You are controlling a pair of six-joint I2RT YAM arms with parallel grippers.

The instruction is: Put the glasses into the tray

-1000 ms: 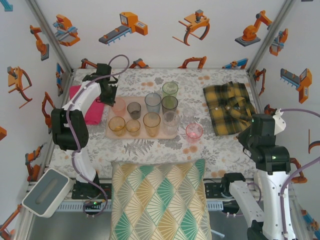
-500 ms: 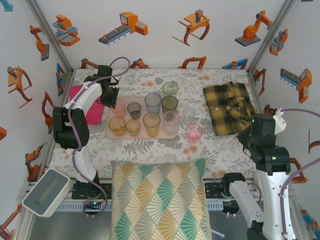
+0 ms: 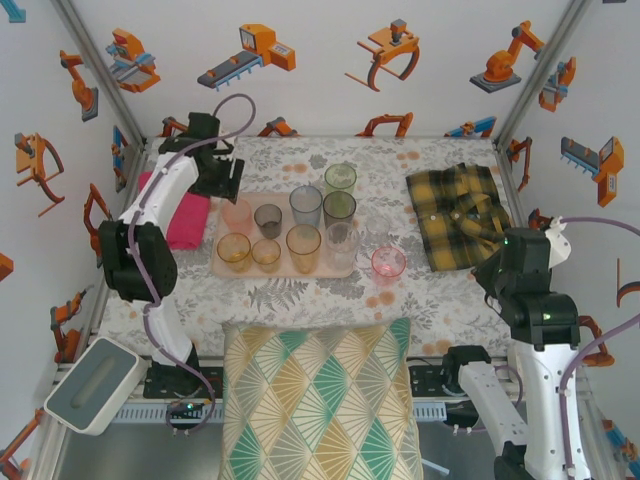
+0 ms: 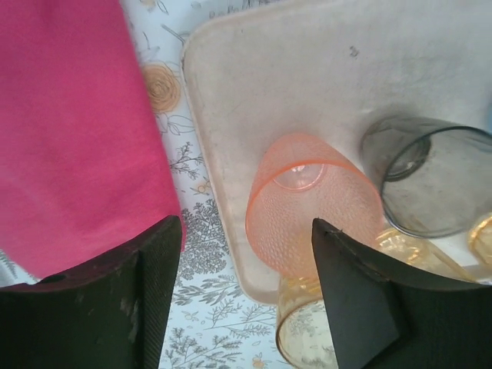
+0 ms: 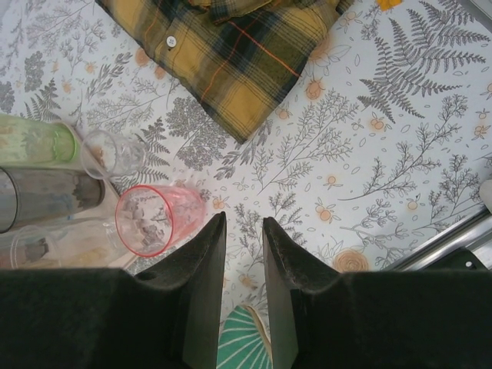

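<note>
Glasses stand upright with their mouths up, most of them inside the tray [image 3: 285,273]. It lies flat, its long axis running left to right across the table [image 3: 440,300].

On the near side of the tray lies a patterned cushion [image 3: 320,400]. The right end effector [image 5: 243,231] hangs above the table to the right of the tray. Its fingers are drawn to a narrow slit with nothing between them. Just off the tray's near right corner a pink glass [image 3: 388,263] stands on the table. A small clear glass [image 3: 373,232] stands just beyond it, also outside the rim.

The tray's near row holds, left to right, an amber glass [image 3: 234,250], a shorter amber glass [image 3: 266,253], a tall amber glass [image 3: 303,245] and a tall clear glass [image 3: 341,243]. The far row holds a peach glass [image 3: 237,213], a grey glass [image 3: 268,218], a blue glass [image 3: 306,205] and a dark green glass [image 3: 339,208]. A pale green glass [image 3: 340,178] stands at the tray's far edge; I can't tell whether its foot is inside the rim.

Over the tray's far left corner the left end effector [image 3: 222,178] hovers, spread wide and empty, with the peach glass below it. A bright pink cloth [image 3: 185,220] lies left of the tray and a plaid shirt [image 3: 460,215] well to its right.
</note>
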